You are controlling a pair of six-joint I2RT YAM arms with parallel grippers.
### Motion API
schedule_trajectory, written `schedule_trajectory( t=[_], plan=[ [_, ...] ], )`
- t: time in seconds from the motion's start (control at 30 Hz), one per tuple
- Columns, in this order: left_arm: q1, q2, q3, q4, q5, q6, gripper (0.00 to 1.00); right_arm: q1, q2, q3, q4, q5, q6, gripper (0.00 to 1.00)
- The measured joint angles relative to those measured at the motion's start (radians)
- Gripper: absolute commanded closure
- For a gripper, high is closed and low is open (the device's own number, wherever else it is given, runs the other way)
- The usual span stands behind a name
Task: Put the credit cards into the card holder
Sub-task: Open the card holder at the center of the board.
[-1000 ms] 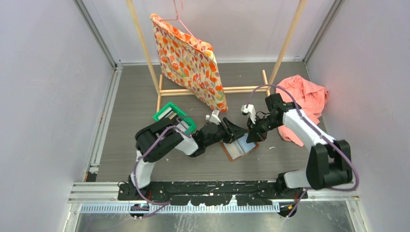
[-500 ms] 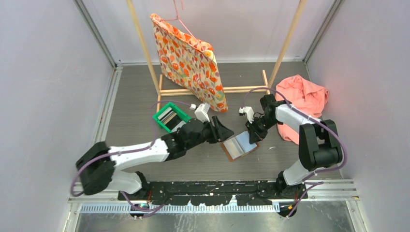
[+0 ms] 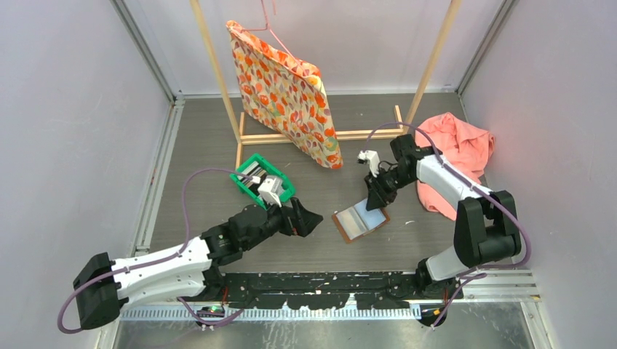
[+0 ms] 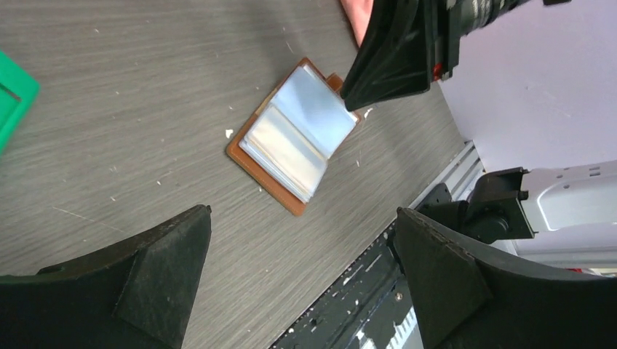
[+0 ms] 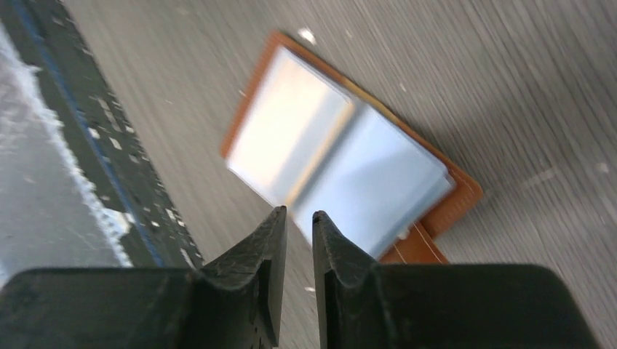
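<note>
Grey wood-grain table (image 3: 218,145) between pale walls, top view. A wooden rack (image 3: 213,65) carries a floral bag (image 3: 287,94). A pink cloth (image 3: 455,145) lies beyond and to the right of the right gripper (image 3: 375,202). The card holder (image 3: 360,221) lies open and flat under that gripper's tips, well ahead of the left gripper (image 3: 311,218). The credit cards (image 3: 251,177) stand on edge in a green bin (image 3: 243,166) just behind the left gripper.

Left wrist view. The 2 fingers (image 4: 156,280) stand wide apart with nothing between them. The card holder lies ahead of the jaws, in line with their gap but well apart from them. Its clear sleeves face up, the far page pale blue, the near page cream. The right gripper hangs at its far right corner.

Right wrist view. The jaws are nearly together, a thin slit between them, holding nothing. The card holder lies just beyond the tips, blurred. They do not touch it; whether either sleeve holds a card cannot be told.

Risks, as judged:
1. With neither gripper holding it, the card holder could fold shut or slide when a card is pushed in.
2. The cards are packed upright, so wide jaws could take 2 at once.
3. A thin card could slip from the pads on the way over.
</note>
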State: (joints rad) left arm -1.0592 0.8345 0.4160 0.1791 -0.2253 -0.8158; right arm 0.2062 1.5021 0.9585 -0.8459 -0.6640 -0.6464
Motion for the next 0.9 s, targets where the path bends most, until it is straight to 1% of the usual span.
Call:
schedule_trajectory(
  t=[0.07,0.2,0.3,0.43,0.6,0.7,0.8,0.9],
  plan=[
    [0.001,0.018,-0.005,0.001,0.021,-0.018,0.10,0.027,0.007,0.039,-0.019,-0.048,0.022,0.74],
    [0.001,0.102,0.001,0.053,0.065,-0.049,0.21,0.080,0.099,0.105,-0.022,-0.098,0.083,0.70],
    [-0.001,0.219,0.002,0.125,0.088,-0.088,0.29,0.107,0.167,0.108,-0.018,-0.084,0.139,0.61],
    [-0.013,0.394,0.003,0.255,0.107,-0.150,0.36,0.111,0.200,0.107,-0.006,-0.044,0.194,0.59],
    [-0.034,0.551,0.031,0.327,0.119,-0.198,0.39,0.114,0.258,0.119,-0.013,-0.034,0.212,0.58],
    [-0.040,0.610,0.058,0.359,0.116,-0.225,0.40,0.119,0.314,0.133,-0.018,-0.023,0.214,0.57],
    [-0.043,0.662,0.071,0.404,0.111,-0.256,0.42,0.125,0.336,0.138,-0.026,-0.011,0.220,0.57],
    [-0.043,0.726,0.086,0.443,0.108,-0.283,0.46,0.127,0.356,0.161,-0.044,-0.005,0.228,0.59]
  ],
)
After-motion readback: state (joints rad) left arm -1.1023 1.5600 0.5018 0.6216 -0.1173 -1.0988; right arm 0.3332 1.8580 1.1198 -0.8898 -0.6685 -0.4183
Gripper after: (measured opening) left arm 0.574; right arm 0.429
